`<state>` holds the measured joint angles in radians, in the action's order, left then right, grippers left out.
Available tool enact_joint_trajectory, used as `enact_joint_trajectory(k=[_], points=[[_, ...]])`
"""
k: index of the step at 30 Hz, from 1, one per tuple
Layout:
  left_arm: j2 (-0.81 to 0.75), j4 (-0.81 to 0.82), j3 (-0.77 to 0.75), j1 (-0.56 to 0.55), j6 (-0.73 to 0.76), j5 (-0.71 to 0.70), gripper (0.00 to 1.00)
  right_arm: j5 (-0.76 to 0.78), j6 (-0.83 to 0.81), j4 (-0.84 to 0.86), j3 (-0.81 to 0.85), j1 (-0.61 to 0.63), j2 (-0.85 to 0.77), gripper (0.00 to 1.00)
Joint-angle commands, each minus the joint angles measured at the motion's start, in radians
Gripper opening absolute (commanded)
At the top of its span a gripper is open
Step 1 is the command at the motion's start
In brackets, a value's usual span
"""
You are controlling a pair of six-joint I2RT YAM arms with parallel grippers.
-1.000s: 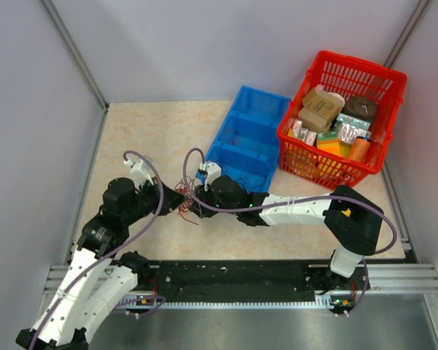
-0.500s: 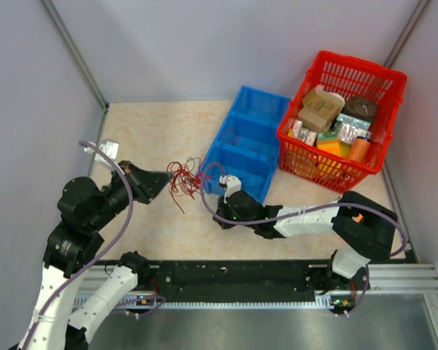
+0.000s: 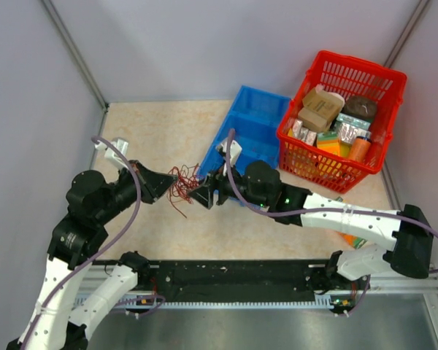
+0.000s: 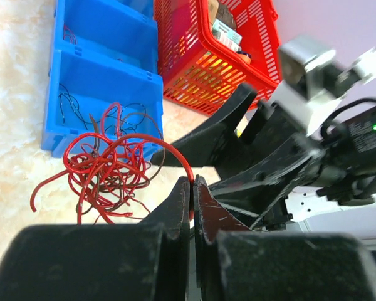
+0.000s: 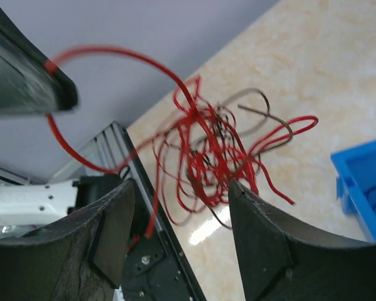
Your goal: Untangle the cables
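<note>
Tabletop (image 3: pixel 153 131): beige, marbled.
Red basket (image 3: pixel 365 80): 1 o'clock corner, packed with goods.
Blue bin (image 3: pixel 252 120): just beside the basket, at its 9 o'clock.
Right pincer (image 3: pixel 197 195): fingers apart, 4 o'clock of the tangle.
Left pincer (image 4: pixel 192 182): clamped on one red strand, 9 o'clock of the tangle.
Cables (image 3: pixel 181 188): red-and-dark tangle between both pincers, off the bin's 8 o'clock corner.

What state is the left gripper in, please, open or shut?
Shut: the left gripper has its fingers together, pinching a red cable.
</note>
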<state>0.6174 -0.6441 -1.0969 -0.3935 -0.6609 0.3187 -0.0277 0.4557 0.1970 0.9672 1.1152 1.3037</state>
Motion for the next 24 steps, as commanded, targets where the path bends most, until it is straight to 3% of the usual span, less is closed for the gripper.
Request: enact_joint_trajectory(k=[1,10,17,24], points=[[-0.013,0.024,0.008,-0.001,0.001,0.022,0.0,-0.035,0.006,-0.128,0.156,-0.009,0.054,0.59],[-0.012,0.027,0.017,-0.001,0.003,0.036,0.0,0.052,0.121,-0.195,0.171,-0.026,0.011,0.61],[-0.015,0.04,0.023,-0.001,-0.005,0.054,0.0,0.051,0.175,-0.194,0.183,-0.045,0.049,0.5],[-0.016,0.041,0.029,0.001,-0.006,0.06,0.0,0.072,0.176,-0.194,0.2,-0.051,0.058,0.49]])
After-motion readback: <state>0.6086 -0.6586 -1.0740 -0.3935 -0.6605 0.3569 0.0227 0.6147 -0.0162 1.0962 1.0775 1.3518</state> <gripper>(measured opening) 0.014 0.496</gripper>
